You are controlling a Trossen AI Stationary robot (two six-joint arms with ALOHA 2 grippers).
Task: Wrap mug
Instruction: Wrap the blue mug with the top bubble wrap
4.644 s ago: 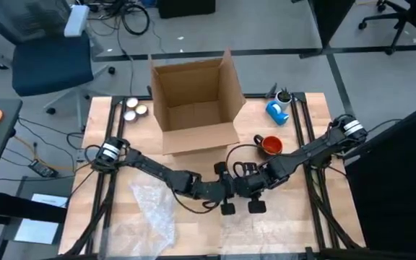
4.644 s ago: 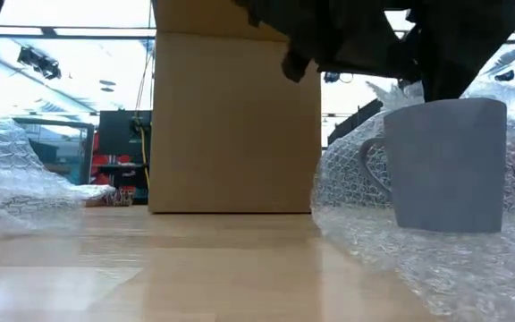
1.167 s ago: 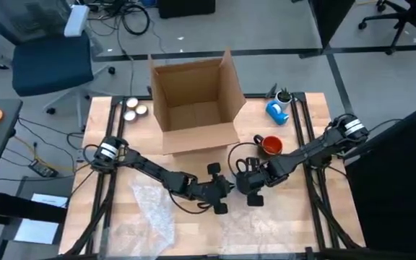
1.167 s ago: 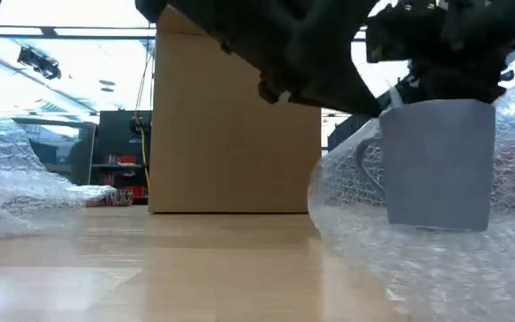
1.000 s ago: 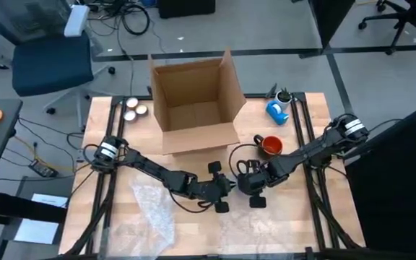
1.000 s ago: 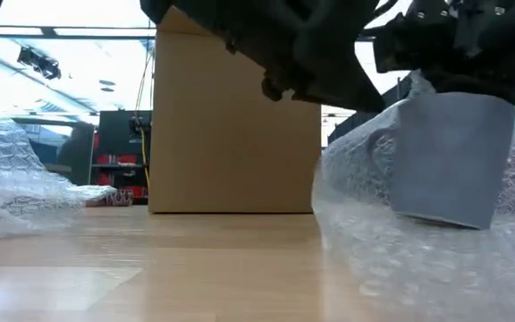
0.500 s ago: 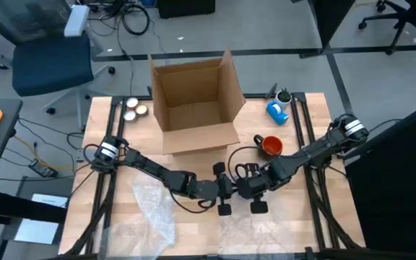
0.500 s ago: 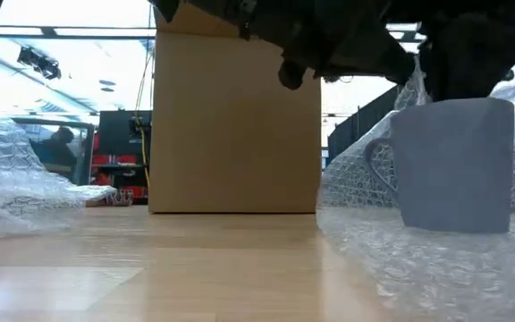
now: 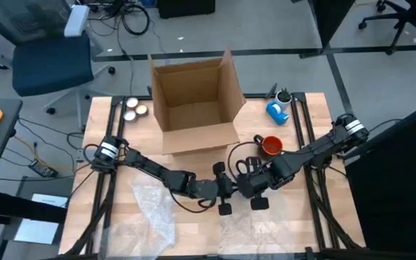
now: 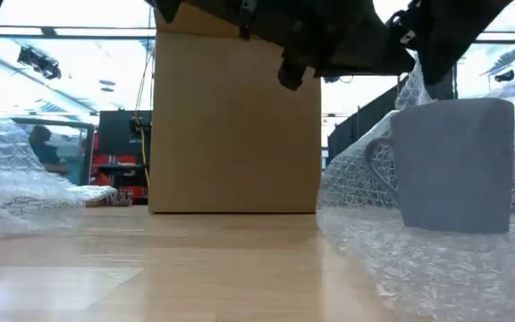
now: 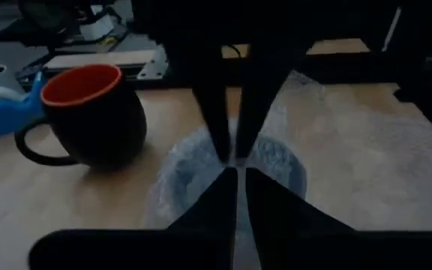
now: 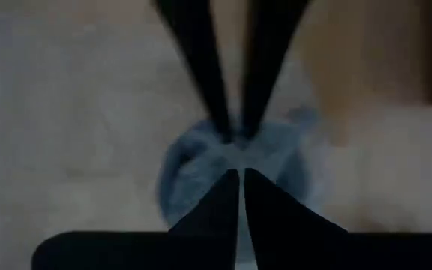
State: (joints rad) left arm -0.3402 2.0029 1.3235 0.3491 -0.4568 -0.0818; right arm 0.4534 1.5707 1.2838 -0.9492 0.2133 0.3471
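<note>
A grey mug (image 10: 454, 165) stands upright on a sheet of bubble wrap (image 10: 436, 268), its handle toward the table's left. Part of the wrap rises behind the mug. Both grippers meet tip to tip just above the mug's mouth (image 11: 276, 161). My left gripper (image 9: 235, 191) comes from the left and my right gripper (image 9: 245, 189) from the right. Both are shut, and the arms hide the mug in the high view. My left gripper's fingertips (image 11: 227, 180) close on bubble wrap (image 11: 193, 150) over the mug's mouth, slanting down from the table's left. The fingers hide the place of contact. My right gripper pinches a raised edge of the wrap (image 10: 414, 85) above the mug's rim, coming from above and the right. The wrap runs up to it from behind the mug, whose base stays on the sheet.
An open cardboard box (image 9: 197, 101) stands at the far middle. A black mug with an orange inside (image 9: 269, 145) and a blue tape dispenser (image 9: 277, 110) sit at the far right. A second bubble wrap sheet (image 9: 154, 213) lies near left, and three small round things (image 9: 132, 108) lie far left.
A second ago the mug already stood upright on the sheet, with wrap rising behind it. It still stands upright on the sheet, in about the same place, and the wrap is still clear of the handle. The right gripper has moved slightly toward the far edge, and the left has hardly moved.
</note>
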